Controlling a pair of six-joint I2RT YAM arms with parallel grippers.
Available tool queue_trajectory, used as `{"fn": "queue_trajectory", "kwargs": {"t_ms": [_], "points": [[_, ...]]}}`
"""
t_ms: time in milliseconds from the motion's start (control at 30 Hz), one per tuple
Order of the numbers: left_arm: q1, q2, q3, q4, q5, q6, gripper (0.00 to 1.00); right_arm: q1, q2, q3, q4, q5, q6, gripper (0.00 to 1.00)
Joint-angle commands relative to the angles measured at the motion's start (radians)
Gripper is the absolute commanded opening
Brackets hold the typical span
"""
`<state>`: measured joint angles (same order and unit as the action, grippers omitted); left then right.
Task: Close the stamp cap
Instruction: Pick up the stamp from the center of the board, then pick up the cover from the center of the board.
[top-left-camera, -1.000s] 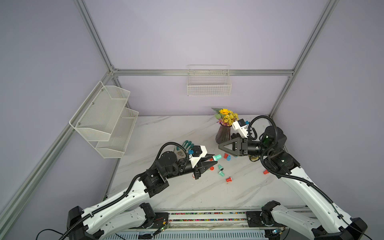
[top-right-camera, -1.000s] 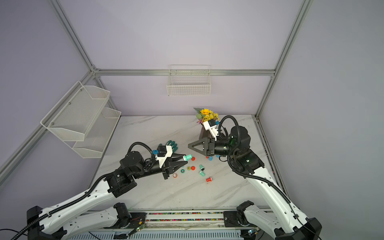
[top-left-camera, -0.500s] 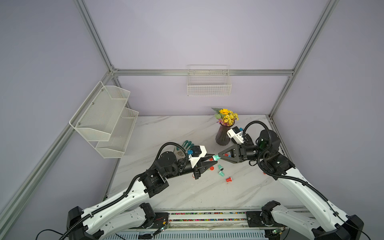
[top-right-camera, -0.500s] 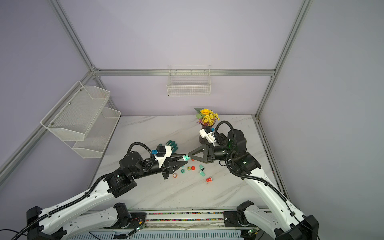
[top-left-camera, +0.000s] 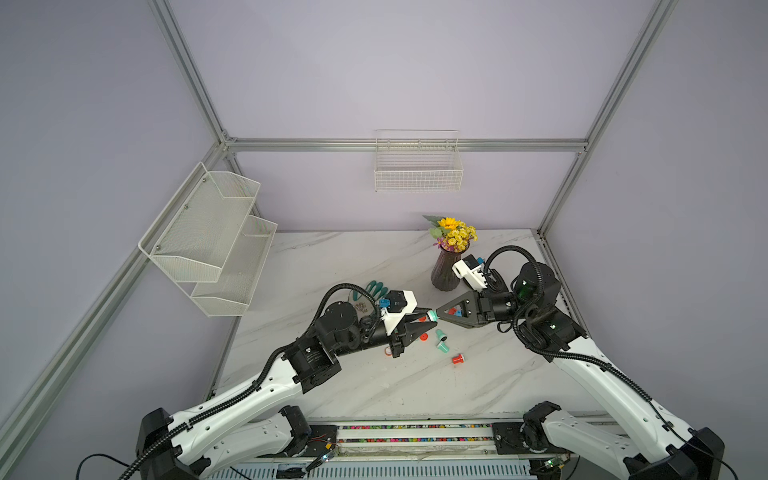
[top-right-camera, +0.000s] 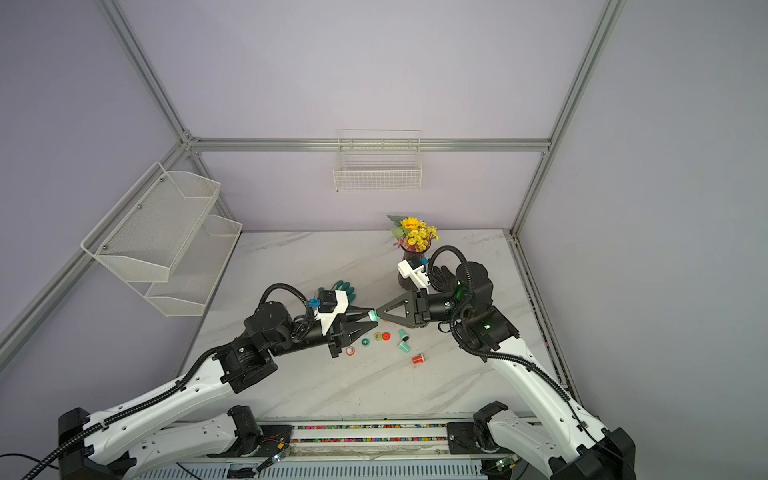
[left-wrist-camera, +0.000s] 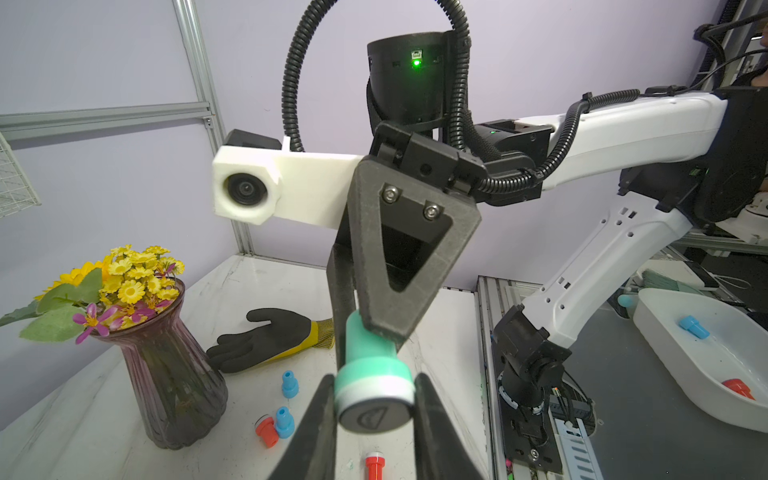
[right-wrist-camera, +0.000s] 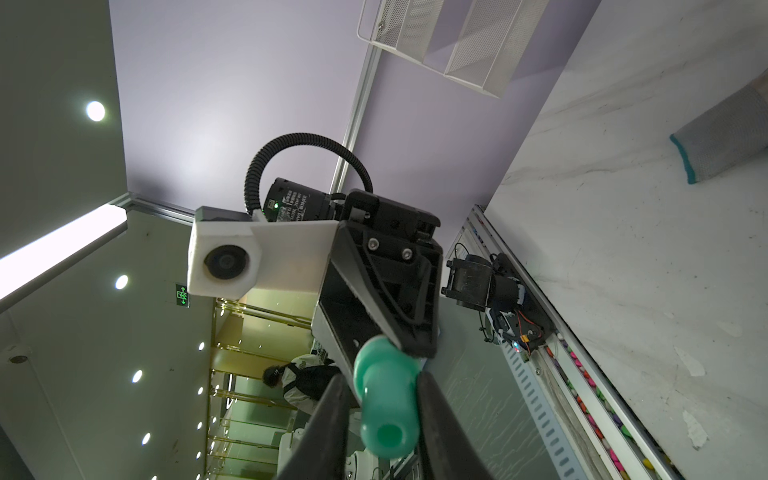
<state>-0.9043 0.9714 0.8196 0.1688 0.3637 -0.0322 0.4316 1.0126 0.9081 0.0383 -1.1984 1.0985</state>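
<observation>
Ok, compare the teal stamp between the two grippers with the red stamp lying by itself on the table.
The teal stamp is off the table, pinched by the left gripper at its wide end with the right gripper closing around its narrow handle. The red stamp lies untouched on the marble table. The teal stamp is roughly level in the air, while the red stamp appears to rest on its side. Both are small, round-bodied stamps.
</observation>
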Motion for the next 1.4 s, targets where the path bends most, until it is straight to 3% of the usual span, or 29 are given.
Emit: {"fn": "queue_trajectory", "kwargs": {"t_ms": [0, 400, 567, 633, 733, 800, 933, 1067, 1367], "points": [[0.004, 0.005, 0.018, 0.040, 0.011, 0.011, 0.14, -0.005, -0.004, -0.006, 0.049, -0.017, 0.011, 0.28], [0.004, 0.014, 0.024, 0.042, -0.015, 0.012, 0.14, -0.005, -0.001, -0.011, 0.044, -0.032, 0.004, 0.26], [0.003, 0.023, 0.029, 0.038, -0.018, 0.011, 0.15, -0.004, 0.001, -0.011, 0.049, -0.027, 0.008, 0.12], [0.003, 0.020, 0.035, 0.023, -0.033, 0.011, 0.28, -0.004, -0.001, -0.008, 0.047, -0.017, 0.009, 0.10], [0.005, 0.000, 0.041, -0.021, -0.086, 0.010, 0.60, -0.005, -0.004, -0.001, 0.035, 0.002, 0.003, 0.06], [0.003, -0.024, 0.051, -0.081, -0.145, -0.002, 0.71, -0.005, -0.005, 0.011, -0.025, 0.027, -0.031, 0.05], [0.006, -0.113, 0.043, -0.184, -0.306, -0.016, 0.80, -0.002, 0.013, 0.096, -0.342, 0.147, -0.261, 0.04], [0.033, -0.172, 0.047, -0.307, -0.427, -0.023, 0.85, 0.013, 0.045, 0.132, -0.488, 0.289, -0.363, 0.03], [0.088, 0.005, 0.154, -0.638, -0.561, -0.164, 0.80, 0.139, 0.203, 0.230, -0.834, 0.818, -0.527, 0.00]]}}
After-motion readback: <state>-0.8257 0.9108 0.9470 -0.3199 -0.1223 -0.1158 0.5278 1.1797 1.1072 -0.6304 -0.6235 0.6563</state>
